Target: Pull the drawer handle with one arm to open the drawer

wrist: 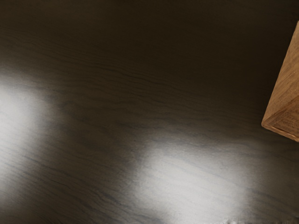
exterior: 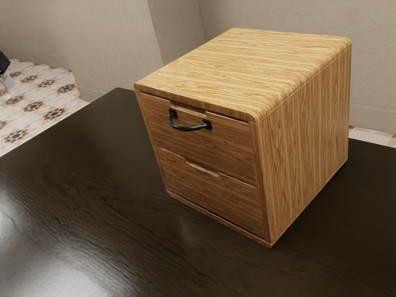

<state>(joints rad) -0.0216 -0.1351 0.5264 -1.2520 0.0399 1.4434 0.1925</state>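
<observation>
Missing the handle: likely with an off-line approach, given a slim black curved bar handle (exterior: 189, 124) standing only slightly off the drawer front; nothing caught by a grip closing beside it.
Dragging the cabinet: possible with a pull skewed from the drawer's line of travel, the light bamboo-grain two-drawer cabinet (exterior: 297, 124) resting loose on the glossy dark wooden table (exterior: 80, 204); slide or twist of the whole box instead of an opening drawer.
Bumping the front: risk from a hard or high approach, with the overhanging top edge just above the handle; box shoved back or hand jammed under the edge.
Picking the wrong drawer: lower drawer (exterior: 213, 192) with only a shallow wooden lip, no bar; judged not the target.
Claw: impossible to tell whether apart or together.
Handle look: black, thin, bowed downward in a shallow U, both ends fixed high on the upper drawer (exterior: 216, 148), toward the exterior view's left of that front.
Upper drawer: front about flush with the cabinet face, judged shut; pull not yet begun.
Cabinet place: on the table, toward the exterior view's right; in the wrist view, one lower cabinet corner (wrist: 282, 107) beside bare dark table (wrist: 117, 116), hand judged well apart from the handle.
</observation>
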